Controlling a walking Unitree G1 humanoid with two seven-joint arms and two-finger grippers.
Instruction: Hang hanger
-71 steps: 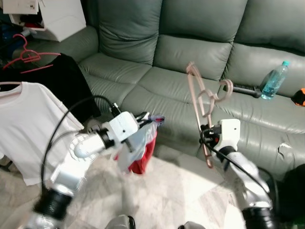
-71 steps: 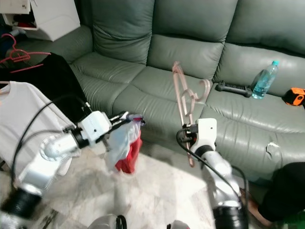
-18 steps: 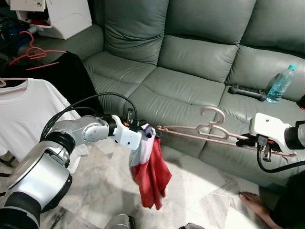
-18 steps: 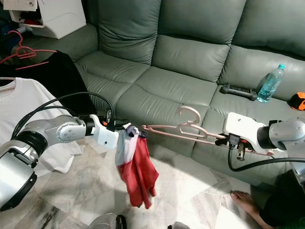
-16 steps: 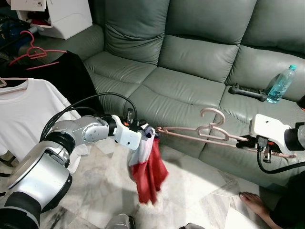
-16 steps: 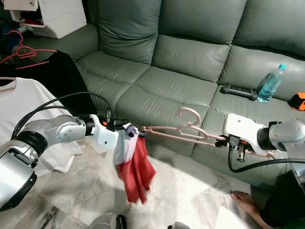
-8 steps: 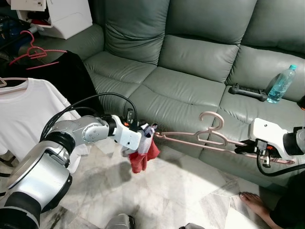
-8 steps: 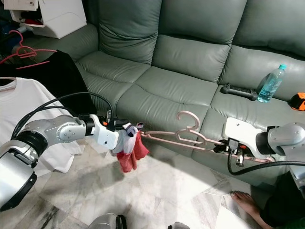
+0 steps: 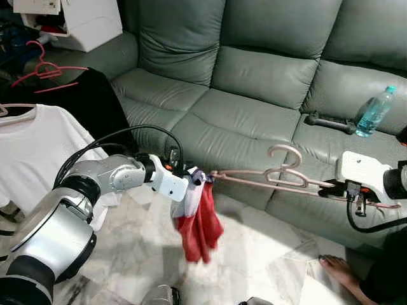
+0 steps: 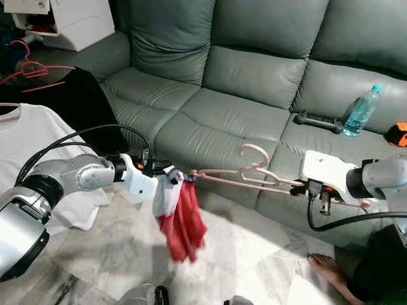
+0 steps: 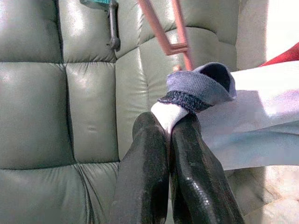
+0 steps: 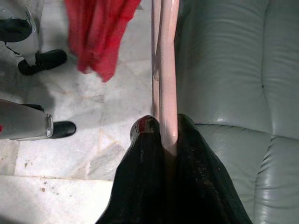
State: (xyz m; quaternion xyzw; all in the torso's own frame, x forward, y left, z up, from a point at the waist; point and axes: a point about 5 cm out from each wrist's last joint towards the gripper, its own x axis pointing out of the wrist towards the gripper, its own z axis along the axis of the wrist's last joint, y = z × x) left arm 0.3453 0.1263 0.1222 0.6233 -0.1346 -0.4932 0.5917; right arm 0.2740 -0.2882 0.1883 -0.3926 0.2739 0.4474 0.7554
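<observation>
Head view: sofa (image 9: pixel 254 95) behind, bottle (image 9: pixel 371 112) on it.

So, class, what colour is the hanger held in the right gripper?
Pale pink; the hanger shows best in the right eye view.

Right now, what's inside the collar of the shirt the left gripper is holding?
The pink hanger's tip reaches the shirt's collar, pinched by the left gripper. Fabric hides how far it's in. Right gripper holds the other end.

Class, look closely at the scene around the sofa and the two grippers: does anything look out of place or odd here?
Yes. The pink hanger lies sideways, nearly level, shut in the right gripper. The red and white garment dangles bunched from the left gripper, pinched at its collar, not on the hanger. A water bottle and a black remote lie on the sofa seat.
</observation>
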